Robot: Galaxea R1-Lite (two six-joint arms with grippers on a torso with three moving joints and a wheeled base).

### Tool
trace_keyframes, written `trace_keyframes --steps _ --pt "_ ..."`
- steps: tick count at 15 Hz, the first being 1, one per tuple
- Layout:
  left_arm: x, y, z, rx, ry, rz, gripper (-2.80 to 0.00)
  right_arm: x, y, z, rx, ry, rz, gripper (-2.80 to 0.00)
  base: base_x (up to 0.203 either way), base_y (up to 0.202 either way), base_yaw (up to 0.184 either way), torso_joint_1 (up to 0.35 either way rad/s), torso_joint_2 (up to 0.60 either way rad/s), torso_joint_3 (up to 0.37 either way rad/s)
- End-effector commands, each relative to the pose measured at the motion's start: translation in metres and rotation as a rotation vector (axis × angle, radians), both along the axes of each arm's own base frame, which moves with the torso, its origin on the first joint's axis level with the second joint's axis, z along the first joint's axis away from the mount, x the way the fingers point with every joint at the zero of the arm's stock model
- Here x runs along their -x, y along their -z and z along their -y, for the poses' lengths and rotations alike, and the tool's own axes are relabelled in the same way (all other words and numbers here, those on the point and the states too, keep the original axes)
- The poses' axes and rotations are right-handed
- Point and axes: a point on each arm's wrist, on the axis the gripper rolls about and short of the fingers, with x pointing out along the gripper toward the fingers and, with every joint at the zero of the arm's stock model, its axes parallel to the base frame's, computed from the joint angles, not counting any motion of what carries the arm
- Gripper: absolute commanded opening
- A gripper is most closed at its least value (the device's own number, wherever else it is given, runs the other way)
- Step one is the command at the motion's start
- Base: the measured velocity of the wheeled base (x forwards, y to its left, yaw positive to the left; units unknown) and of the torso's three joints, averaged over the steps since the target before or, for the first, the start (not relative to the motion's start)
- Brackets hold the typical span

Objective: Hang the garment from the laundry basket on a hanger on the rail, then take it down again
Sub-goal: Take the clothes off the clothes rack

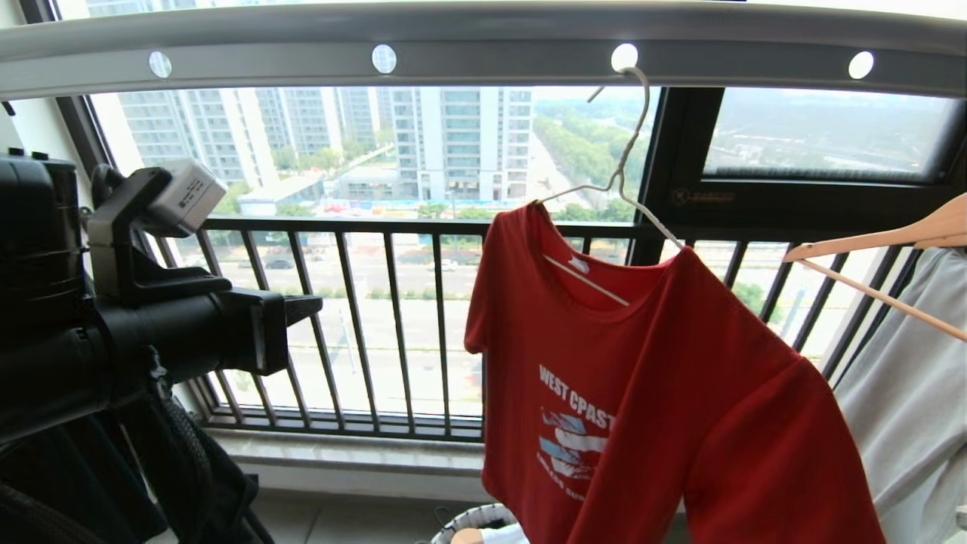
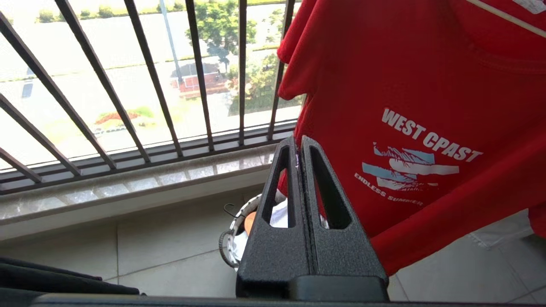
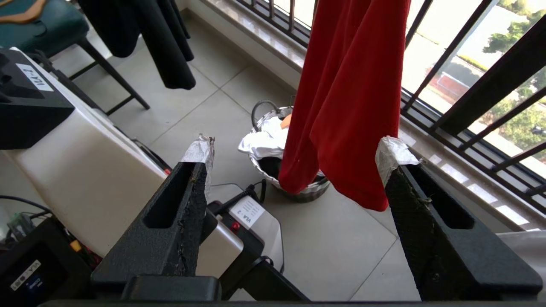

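Already the red T-shirt [image 1: 642, 393] is hanging on the thin white hanger [image 1: 623, 162], whose hook is sitting in 1 of the round holes of the grey rail [image 1: 483, 45] running across the top of the head view; the hanger is tilting, its right shoulder lower than its left, so the shirt is draping down toward the lower right of the frame. So the hanging half of the job is looking done, and what is remaining, judging from this, is taking the shirt down again. The laundry basket [image 3: 298, 187] is standing on the tiled floor directly under the shirt's hem, with white clothes lying in it, and only its rim is peeking in at the bottom edge of the head view. At the left of the head view the left gripper [image 2: 300, 147] is pointing toward the shirt with a clear gap between them; in its own wrist view its 2 fingers are pressing flat together with nothing between them, their tips showing against the shirt's lower left part, just below the sleeve. The right gripper [image 3: 294, 157] is not appearing in the head view; in its wrist view its taped fingertips [image 3: 200, 151] are standing wide apart and gripping nothing, and the shirt's hanging hem is showing between them, farther off and not touching either finger.
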Motion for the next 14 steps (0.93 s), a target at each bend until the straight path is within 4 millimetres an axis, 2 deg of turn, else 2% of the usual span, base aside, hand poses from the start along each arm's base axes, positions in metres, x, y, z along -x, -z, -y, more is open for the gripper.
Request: trace_keyframes --steps 1,3,6,10,11,14 --pt "0.008 -0.005 -0.004 0.009 -0.019 0.026 -2.8 -0.025 0.006 -0.013 0.04 0.016 -0.049 0.0 0.0 0.0 0.0 0.0 0.0 0.0" --pt "0.012 -0.009 -0.007 0.012 -0.037 0.044 -2.8 -0.039 0.012 -0.018 0.089 0.082 -0.039 0.0 0.0 0.0 0.0 0.0 0.0 0.0" --pt "0.016 -0.012 -0.009 0.015 -0.038 0.059 -2.8 -0.053 0.016 -0.014 0.188 0.177 0.001 0.0 0.0 0.0 0.0 0.0 0.0 0.0" --pt "0.019 -0.014 -0.01 0.02 -0.038 0.068 -2.8 -0.075 0.027 -0.012 0.271 0.227 -0.028 0.0 0.0 0.0 0.0 0.0 0.0 0.0" --pt "0.019 -0.014 -0.01 0.02 -0.037 0.069 -2.8 -0.076 0.033 -0.012 0.304 0.205 -0.038 -2.8 0.0 0.0 0.0 0.0 0.0 0.0" --pt "0.023 -0.016 -0.012 0.027 -0.037 0.083 -2.8 -0.094 0.046 -0.018 0.327 0.159 -0.038 -2.8 0.0 0.0 0.0 0.0 0.0 0.0"
